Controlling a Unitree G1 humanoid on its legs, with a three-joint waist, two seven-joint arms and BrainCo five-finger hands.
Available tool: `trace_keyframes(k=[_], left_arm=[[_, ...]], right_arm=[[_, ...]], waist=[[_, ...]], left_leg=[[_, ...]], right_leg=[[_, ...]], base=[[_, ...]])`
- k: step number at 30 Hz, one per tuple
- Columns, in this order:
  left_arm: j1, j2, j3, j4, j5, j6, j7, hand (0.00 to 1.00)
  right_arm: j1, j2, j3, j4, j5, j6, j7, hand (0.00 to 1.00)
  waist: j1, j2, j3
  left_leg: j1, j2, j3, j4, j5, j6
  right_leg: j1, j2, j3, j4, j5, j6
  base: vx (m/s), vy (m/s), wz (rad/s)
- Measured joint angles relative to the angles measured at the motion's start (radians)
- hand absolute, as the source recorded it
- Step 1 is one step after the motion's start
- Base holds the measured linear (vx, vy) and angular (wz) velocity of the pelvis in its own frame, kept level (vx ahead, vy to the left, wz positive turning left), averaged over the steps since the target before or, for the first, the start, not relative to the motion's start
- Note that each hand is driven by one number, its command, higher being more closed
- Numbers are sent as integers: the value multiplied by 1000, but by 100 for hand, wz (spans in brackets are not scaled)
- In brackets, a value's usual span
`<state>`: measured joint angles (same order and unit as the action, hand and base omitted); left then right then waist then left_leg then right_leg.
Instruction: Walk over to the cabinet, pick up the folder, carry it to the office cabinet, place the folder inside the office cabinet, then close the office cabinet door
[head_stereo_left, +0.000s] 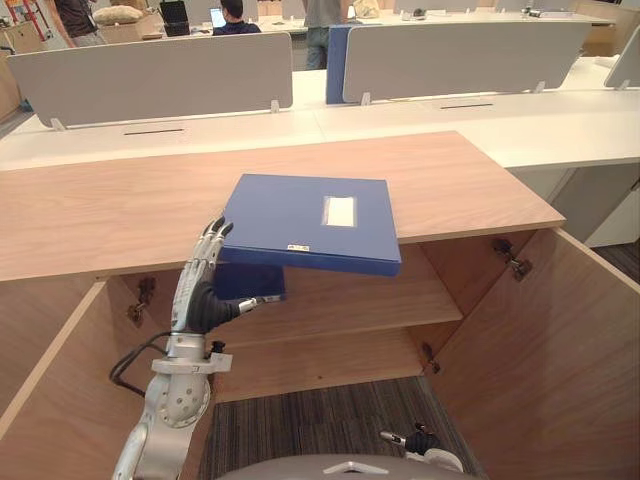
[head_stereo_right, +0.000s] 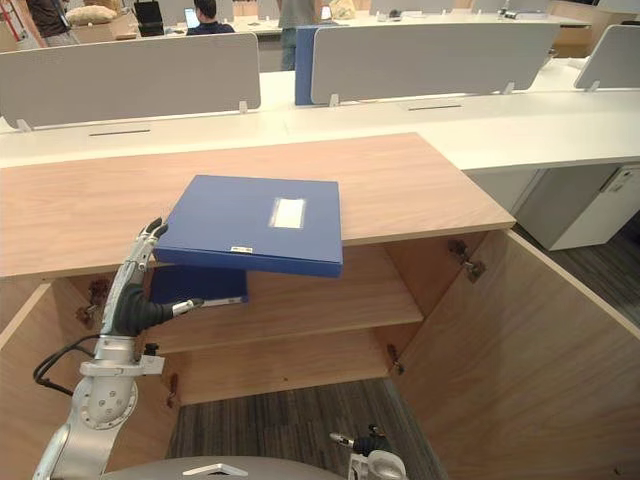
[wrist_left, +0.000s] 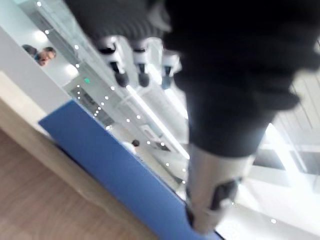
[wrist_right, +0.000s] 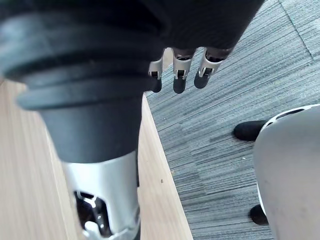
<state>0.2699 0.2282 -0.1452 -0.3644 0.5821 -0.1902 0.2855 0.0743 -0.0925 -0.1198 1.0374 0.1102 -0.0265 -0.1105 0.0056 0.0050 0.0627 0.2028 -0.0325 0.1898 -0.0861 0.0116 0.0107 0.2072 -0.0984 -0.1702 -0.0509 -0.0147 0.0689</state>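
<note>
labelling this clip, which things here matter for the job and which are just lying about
For the job:
folder, overhanging the cabinet's front edge
cabinet
shelf
open doors
left hand, at the folder's edge
right hand, low over the carpet

Just about:
desks
dividers
laptop
people at the back

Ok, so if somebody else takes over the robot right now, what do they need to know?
Left robot hand: open, straight fingers at the left corner of the flat blue folder.
Right robot hand: open, hanging low, empty.
The folder lies on top of the light wooden cabinet, overhanging its front; both cabinet doors stand open.
Not yet gripped.
Left: grasp it, put it inside, close the door.
</note>
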Motion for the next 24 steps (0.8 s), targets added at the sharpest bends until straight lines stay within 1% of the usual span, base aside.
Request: trace_keyframes(k=[5,8,10,16,20,24], left_arm=[[-61,11,-56,83,105,28,2,0],[-100,14,-72,132,134,45,8,0],[-126,28,-86,147,151,53,13,0],[-179,38,-126,174,210,61,17,0],[-208,40,-141,187,249,66,34,0],[-209,43,-155,188,286,74,35,0]], right_arm=[[0,-3,0,1,0,2,0,0],[-3,-5,-1,1,0,3,0,0],[-3,-7,-1,3,0,4,0,0],[-6,-18,-1,14,0,9,0,0],[-9,-29,-2,39,0,10,0,0],[-4,-38,-3,41,1,13,0,0]], waist=[[-9,4,-11],[-18,5,-13],[-19,5,-13],[-27,5,-22],[-33,4,-26],[-37,4,-26]], left_leg=[[-12,0,5,0,-1,0],[-16,0,7,0,-3,0],[-17,-1,8,0,-4,-1],[-30,-3,9,0,-5,1],[-32,-4,13,0,-5,1],[-33,-4,17,-1,-6,1]], right_leg=[[-12,2,6,-6,6,6],[-14,3,8,-8,9,6],[-14,3,9,-11,10,6],[-23,3,10,-21,13,0],[-27,3,14,-23,18,6],[-27,3,18,-29,21,4]], base=[[10,-2,-2],[14,-7,-2],[0,0,0],[0,0,0],[-1,-4,-1],[-11,-11,-2]])
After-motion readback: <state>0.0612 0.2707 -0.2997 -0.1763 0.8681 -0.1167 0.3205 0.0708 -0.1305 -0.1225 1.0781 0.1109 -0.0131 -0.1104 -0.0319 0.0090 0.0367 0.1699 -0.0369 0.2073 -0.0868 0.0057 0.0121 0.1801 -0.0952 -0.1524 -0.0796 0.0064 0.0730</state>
